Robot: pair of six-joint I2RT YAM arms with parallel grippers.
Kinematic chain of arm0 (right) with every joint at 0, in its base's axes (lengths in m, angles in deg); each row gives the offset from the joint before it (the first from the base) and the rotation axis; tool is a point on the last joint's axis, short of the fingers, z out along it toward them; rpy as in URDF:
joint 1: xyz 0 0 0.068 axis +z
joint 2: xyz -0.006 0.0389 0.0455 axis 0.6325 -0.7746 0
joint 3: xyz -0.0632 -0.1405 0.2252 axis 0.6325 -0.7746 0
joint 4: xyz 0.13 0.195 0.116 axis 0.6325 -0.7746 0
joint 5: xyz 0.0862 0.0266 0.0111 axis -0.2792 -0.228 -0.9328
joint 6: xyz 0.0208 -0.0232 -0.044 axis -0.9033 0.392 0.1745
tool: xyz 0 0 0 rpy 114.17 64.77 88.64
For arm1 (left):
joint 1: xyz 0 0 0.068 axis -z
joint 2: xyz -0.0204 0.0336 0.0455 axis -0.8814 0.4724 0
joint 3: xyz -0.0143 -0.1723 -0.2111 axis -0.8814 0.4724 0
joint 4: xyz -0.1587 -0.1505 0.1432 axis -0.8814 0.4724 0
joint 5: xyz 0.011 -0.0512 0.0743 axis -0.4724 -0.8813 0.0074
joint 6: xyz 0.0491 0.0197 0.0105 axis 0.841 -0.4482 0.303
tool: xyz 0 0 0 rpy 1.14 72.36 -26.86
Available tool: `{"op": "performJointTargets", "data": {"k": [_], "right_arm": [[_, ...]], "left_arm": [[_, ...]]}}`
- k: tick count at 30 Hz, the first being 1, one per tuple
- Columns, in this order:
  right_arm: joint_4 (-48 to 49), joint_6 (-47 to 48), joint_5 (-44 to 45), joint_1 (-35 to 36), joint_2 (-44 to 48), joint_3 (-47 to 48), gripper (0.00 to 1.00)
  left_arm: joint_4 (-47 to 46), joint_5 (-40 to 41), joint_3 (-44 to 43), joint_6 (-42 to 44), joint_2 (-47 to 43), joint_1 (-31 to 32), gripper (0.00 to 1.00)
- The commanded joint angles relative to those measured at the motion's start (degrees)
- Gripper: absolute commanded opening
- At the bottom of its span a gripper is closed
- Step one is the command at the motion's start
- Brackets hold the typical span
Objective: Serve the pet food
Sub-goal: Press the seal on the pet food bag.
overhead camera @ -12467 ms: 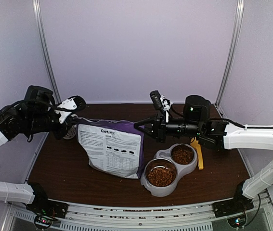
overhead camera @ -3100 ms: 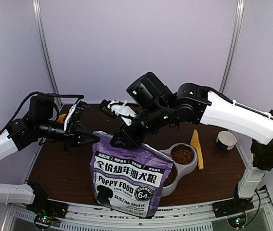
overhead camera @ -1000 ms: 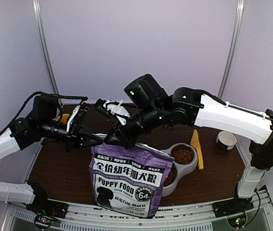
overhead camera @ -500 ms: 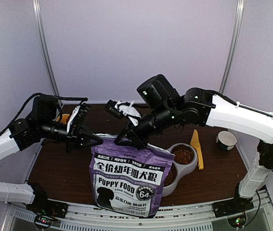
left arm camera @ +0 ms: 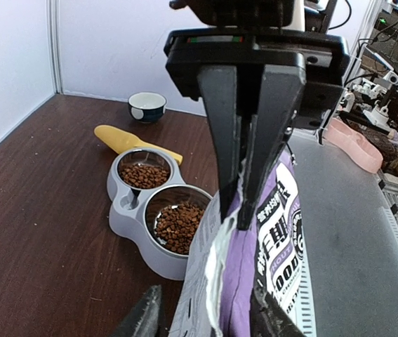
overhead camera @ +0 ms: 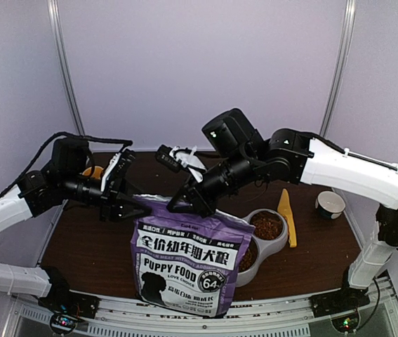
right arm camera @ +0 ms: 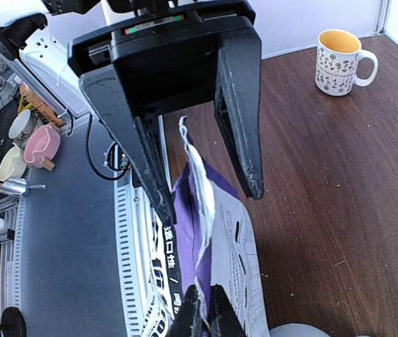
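From above, your left gripper [overhead camera: 141, 208] stood open around the left end of the top seam of the puppy food bag [overhead camera: 184, 261], which stood upright near the bench's front edge. Your right gripper [overhead camera: 188, 205] sat at the same seam, a little further right. The kibble [overhead camera: 266, 225] lay in the grey double bowl [overhead camera: 272, 247] just right of the bag. The yellow scoop [overhead camera: 287, 216] lay beside the bowl, and a small bowl stood near the right edge.

In your left wrist view, the fingers [left arm camera: 220, 133] stood apart on either side of the seam, and kibble filled both cups of the bowl.

In your right wrist view, the fingers [right arm camera: 239, 105] were closed on the seam.
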Motion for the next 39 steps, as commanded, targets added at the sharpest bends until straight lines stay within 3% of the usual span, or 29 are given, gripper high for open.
{"op": "performJointTargets", "data": {"k": [1, 17, 25, 39], "right_arm": [[1.1, -0.9, -2.4, -0.3, 1.3, -0.5, 0.00], [2.2, -1.4, -4.0, -0.1, -0.3, -0.5, 0.00], [2.1, -1.5, -3.8, -0.1, -0.7, -0.3, 0.00], [-1.5, -0.2, -0.3, -0.1, 0.1, -0.6, 0.00]], "left_arm": [[-2.6, -1.1, -1.9, 0.3, 1.2, 0.7, 0.42], [-6.5, -5.0, -2.1, -2.0, 3.0, 1.3, 0.34], [-6.6, -5.7, -2.2, -2.1, 3.1, 1.3, 0.00], [-5.5, -4.1, -2.0, -1.2, 1.7, 1.3, 0.00]]}}
